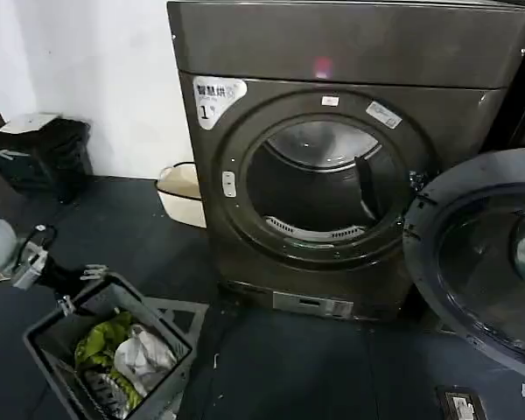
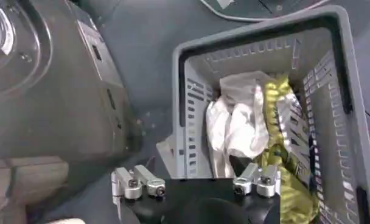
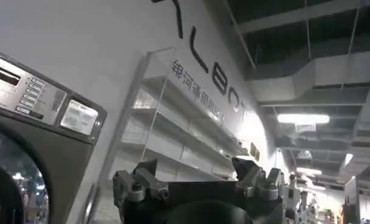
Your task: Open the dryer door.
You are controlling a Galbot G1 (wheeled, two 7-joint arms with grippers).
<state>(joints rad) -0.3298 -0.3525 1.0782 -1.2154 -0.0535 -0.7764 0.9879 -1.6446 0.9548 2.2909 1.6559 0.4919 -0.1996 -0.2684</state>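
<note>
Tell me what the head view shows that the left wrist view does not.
Head view alone: the dryer with its drum opening exposed, and the dryer door swung open at the robot's right.

Both: the left tool's fingertips, spread open above the basket's rim.

Both: the grey laundry basket holding white and yellow-green clothes.

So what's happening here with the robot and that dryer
The dryer stands with its door swung wide open to the robot's right, the drum bare to view. Nothing is holding the door. The left gripper hangs open over a grey laundry basket of white and yellow-green clothes on the floor. The right gripper is open, pointing up toward a wall and ceiling.
</note>
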